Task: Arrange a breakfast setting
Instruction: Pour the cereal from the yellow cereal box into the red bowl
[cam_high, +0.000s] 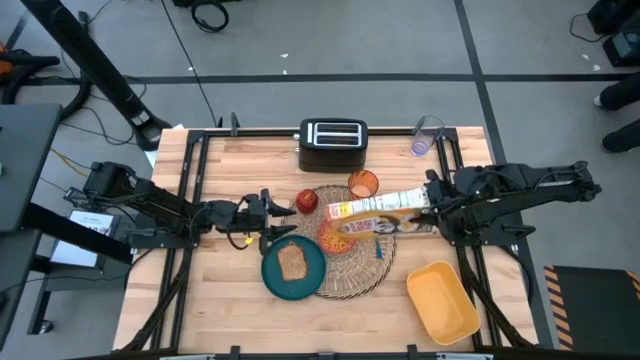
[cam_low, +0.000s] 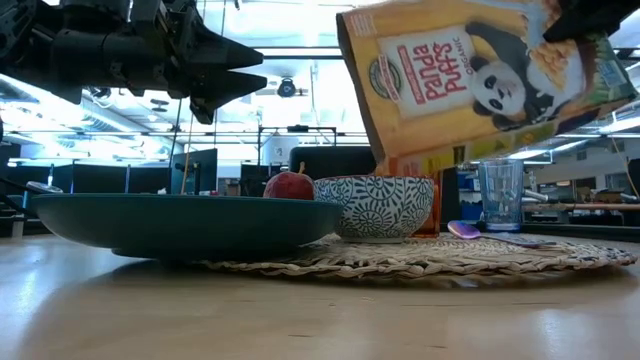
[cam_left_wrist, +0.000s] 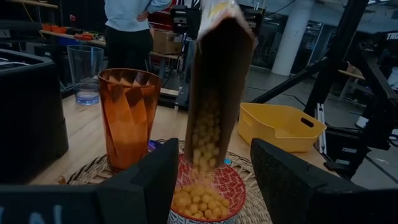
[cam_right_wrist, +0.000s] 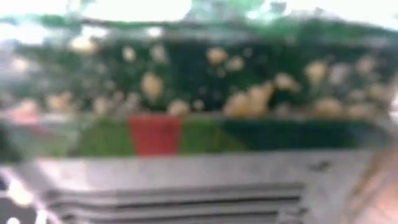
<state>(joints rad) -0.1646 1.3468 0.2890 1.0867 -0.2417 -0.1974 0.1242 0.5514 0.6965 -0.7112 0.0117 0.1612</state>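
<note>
High view: the right gripper (cam_high: 432, 203) clamps a cereal box (cam_high: 378, 210), tilted mouth-down over the red bowl (cam_left_wrist: 208, 186) on the placemat (cam_high: 352, 272); puffs (cam_left_wrist: 198, 198) lie in the bowl. The left gripper (cam_high: 268, 216) hovers open above the plate (cam_high: 293, 268) with the toast (cam_high: 292, 262). Apple (cam_high: 307, 200) and cup (cam_high: 363, 184) stand behind the bowl.

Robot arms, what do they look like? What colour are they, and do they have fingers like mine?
Both arms are black, built from jointed metal-looking sections. The left arm and right arm each end in a gripper with only two fingers. The left gripper has dark, flat, wedge-shaped fingers. Thin black cables run along the arms, with a small yellow spot near the left wrist.
</note>
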